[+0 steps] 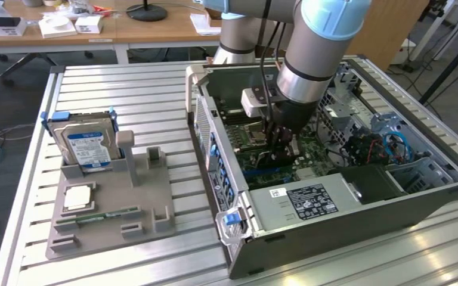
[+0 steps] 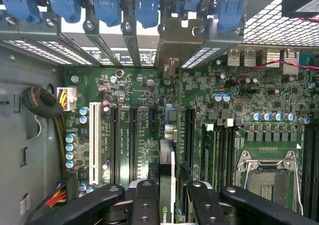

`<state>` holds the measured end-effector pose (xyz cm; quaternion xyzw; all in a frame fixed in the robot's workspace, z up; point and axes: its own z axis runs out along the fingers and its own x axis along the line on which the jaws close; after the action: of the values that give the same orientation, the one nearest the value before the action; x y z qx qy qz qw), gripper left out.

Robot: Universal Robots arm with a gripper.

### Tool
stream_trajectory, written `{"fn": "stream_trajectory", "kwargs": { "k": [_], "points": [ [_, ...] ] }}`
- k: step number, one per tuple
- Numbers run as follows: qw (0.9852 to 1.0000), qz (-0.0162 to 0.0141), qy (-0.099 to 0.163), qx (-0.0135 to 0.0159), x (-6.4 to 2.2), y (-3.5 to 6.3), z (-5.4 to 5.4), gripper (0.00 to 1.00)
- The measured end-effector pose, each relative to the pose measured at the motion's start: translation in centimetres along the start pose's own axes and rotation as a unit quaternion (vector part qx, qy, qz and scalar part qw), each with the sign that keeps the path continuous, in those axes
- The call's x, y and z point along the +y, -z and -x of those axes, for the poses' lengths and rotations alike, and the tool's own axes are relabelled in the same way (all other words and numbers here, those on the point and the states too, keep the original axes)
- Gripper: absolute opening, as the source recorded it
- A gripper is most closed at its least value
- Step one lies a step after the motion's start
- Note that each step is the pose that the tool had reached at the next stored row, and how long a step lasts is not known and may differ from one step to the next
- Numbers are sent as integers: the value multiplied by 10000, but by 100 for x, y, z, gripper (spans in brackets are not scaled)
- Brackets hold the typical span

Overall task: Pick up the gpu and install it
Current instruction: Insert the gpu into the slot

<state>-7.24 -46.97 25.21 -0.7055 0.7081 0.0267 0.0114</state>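
You have the black two-fingered gripper [image 2: 167, 195] lowered inside the open grey computer case [image 1: 348, 232], which lies on the slatted metal counter [image 1: 117, 95] toward its right edge in the exterior view. Its jaws are clamped on the thin dark gpu card [image 2: 168, 160], held edge-on just above the green motherboard [image 2: 139, 95], among its black expansion slots. The silver hard drive with blue-white label [image 1: 88, 148] stands in the grey holder tray [image 1: 110, 220] near the counter's opposite edge.

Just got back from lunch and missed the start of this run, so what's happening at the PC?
The robot arm has reached into the open computer case. Its gripper holds the gpu edge-on over the motherboard, with the card's metal bracket up by the rear slot openings. The hard drive sits in the grey holder beside the case.
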Motion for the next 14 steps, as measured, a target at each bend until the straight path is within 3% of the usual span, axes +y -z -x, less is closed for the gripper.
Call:
{"fn": "stream_trajectory", "kwargs": {
  "k": [14],
  "points": [
    [10000,0,0,-1,0,-5,11,26]
  ]
}}
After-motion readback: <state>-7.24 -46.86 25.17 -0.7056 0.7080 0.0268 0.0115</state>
